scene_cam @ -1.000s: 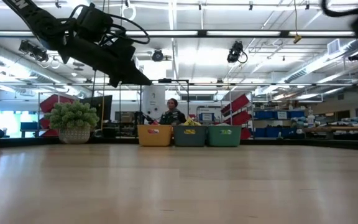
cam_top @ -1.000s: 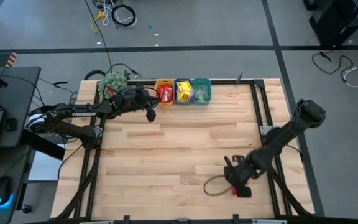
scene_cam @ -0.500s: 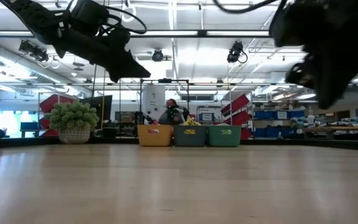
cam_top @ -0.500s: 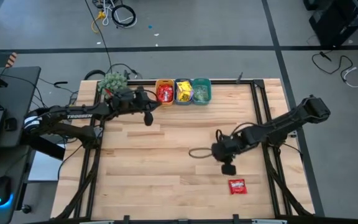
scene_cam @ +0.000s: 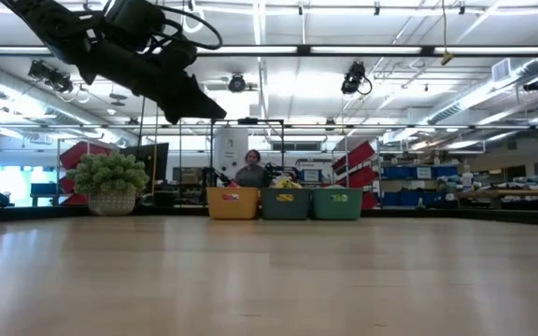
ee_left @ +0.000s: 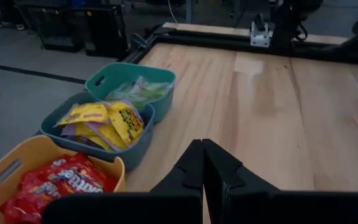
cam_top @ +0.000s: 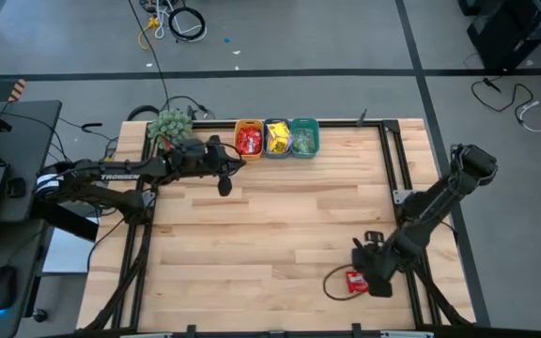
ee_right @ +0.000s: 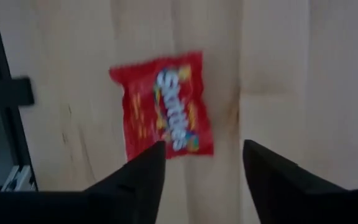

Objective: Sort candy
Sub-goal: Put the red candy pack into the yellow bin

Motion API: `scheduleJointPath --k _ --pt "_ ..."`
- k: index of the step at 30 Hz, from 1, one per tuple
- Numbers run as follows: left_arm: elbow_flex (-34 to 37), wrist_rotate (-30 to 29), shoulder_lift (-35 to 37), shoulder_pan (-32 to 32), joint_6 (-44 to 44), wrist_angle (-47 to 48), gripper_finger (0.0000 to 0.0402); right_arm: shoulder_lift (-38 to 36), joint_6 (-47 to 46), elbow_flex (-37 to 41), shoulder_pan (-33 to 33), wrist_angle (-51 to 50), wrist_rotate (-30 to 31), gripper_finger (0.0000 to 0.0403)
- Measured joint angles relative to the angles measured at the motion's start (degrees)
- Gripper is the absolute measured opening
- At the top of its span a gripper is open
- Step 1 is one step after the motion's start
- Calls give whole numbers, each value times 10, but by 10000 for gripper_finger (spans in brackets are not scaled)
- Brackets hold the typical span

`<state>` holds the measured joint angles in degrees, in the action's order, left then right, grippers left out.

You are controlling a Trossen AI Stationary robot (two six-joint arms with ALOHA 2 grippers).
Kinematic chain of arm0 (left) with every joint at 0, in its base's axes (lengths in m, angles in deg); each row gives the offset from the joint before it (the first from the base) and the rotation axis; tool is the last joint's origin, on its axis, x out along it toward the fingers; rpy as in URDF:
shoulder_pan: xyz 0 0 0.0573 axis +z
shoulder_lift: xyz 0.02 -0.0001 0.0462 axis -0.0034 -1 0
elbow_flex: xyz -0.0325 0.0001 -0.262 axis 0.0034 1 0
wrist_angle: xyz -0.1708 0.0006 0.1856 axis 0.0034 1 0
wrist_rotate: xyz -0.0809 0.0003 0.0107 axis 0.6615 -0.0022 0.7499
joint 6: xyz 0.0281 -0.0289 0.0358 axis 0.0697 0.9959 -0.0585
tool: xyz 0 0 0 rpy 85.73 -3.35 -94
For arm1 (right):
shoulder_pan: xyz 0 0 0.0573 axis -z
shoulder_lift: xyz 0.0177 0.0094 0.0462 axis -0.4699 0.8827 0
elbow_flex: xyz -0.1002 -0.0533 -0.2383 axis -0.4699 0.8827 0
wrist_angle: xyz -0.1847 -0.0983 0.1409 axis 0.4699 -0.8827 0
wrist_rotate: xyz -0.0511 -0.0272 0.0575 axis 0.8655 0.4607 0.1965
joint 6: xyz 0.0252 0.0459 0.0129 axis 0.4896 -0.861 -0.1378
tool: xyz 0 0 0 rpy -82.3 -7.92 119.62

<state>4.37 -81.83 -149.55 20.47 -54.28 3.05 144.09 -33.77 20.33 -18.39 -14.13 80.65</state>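
One red candy packet (ee_right: pixel 166 106) lies flat on the wood near the table's near right corner (cam_top: pixel 351 280). My right gripper (ee_right: pixel 204 149) hangs over it, pointing down, open, with a finger on either side of the packet's end and touching nothing. At the far edge stand three bins: an orange one (cam_top: pixel 249 126) with red packets (ee_left: pixel 61 183), a blue one (cam_top: pixel 276 125) with yellow packets (ee_left: pixel 104 121), and a teal one (cam_top: pixel 303 123) with pale green packets (ee_left: pixel 138 90). My left gripper (ee_left: pixel 202 162) is shut and holds nothing. It hovers above the table just near-left of the bins (cam_top: pixel 224 180).
A fuzzy green plant ball (cam_top: pixel 170 124) sits at the far left corner, close behind my left arm. Black frame rails (cam_top: pixel 393 160) run along the table's left and right sides. Bare wood (cam_top: pixel 270 225) lies between the two arms. A person (scene_cam: pixel 251 171) shows beyond the bins.
My right gripper swung up and toward the table's middle, leaving the red packet lying on the wood, then came back toward the near right corner and now hangs over the packet.
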Motion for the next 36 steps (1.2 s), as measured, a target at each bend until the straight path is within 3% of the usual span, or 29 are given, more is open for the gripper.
scheduleJointPath --k 5,11,16,27,36 --pt "0 -10 0 -7 -1 19 0 0 -65 26 -50 28 1 232" --pt "0 -34 0 -17 -1 22 0 0 -91 79 -59 129 1 225" --pt "0 -34 0 -26 -1 22 0 0 -86 103 -53 159 2 176" --pt "0 -50 0 -51 -2 23 0 0 -70 150 -37 242 8 13" --pt "0 -53 0 -55 0 23 0 0 -46 146 23 241 62 3"
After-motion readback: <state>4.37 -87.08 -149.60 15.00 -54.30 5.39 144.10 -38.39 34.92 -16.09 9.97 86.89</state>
